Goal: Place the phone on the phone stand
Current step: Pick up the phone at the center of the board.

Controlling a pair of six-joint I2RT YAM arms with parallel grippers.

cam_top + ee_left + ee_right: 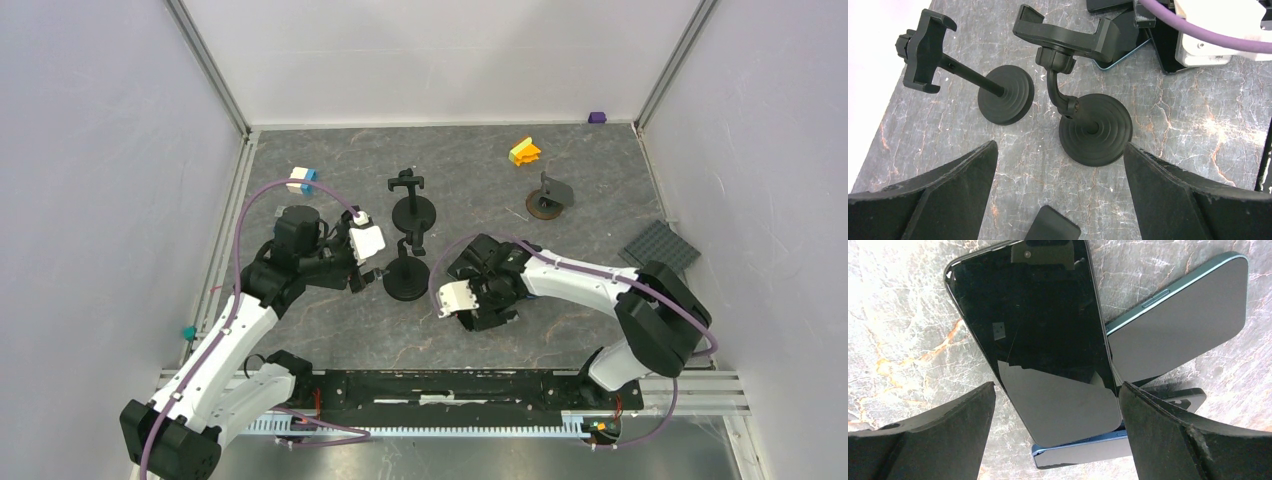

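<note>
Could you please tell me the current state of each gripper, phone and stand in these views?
left gripper: fingers open, holding nothing.
right gripper: fingers open, holding nothing.
black phone: flat, screen up, top of the pile, ungripped.
teal phone: lying loose, partly under the black phone.
blue phone: under the black phone, mostly covered.
near stand: upright on its base, clamp empty.
far stand: upright on its base, clamp empty.

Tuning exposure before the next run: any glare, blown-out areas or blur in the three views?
Right wrist: the glass of the top phone mirrors grey patches, and the table is washed out at upper left. Left wrist: the left edge is blown white, while the near phone stand is sharp. Top external: even, soft light, no hard shadows.
</note>
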